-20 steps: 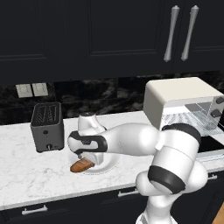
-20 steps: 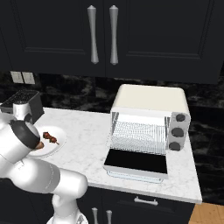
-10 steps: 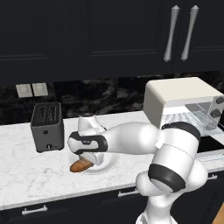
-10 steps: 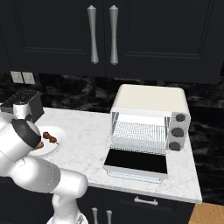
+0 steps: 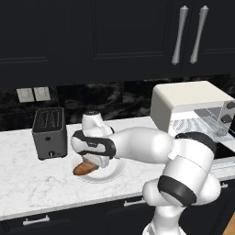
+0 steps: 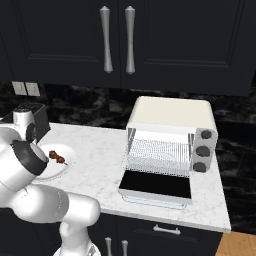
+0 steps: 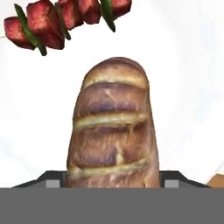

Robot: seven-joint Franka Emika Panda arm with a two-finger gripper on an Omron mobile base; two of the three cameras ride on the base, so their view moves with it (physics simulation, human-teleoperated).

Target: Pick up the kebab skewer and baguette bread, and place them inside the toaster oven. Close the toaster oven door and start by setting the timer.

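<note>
Baguette bread [image 7: 113, 131] in gripper, kebab skewer [image 7: 65, 19] on plate [image 7: 183, 78]

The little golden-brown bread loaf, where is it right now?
The golden-brown baguette loaf is held in the gripper, just above the round white plate and right of the dark grey slot toaster.

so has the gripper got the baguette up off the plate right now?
Yes. The gripper is already holding up the baguette bread, a fingertip on each side of the loaf. The kebab skewer lies apart beyond it on the white plate, out of the way.
</note>
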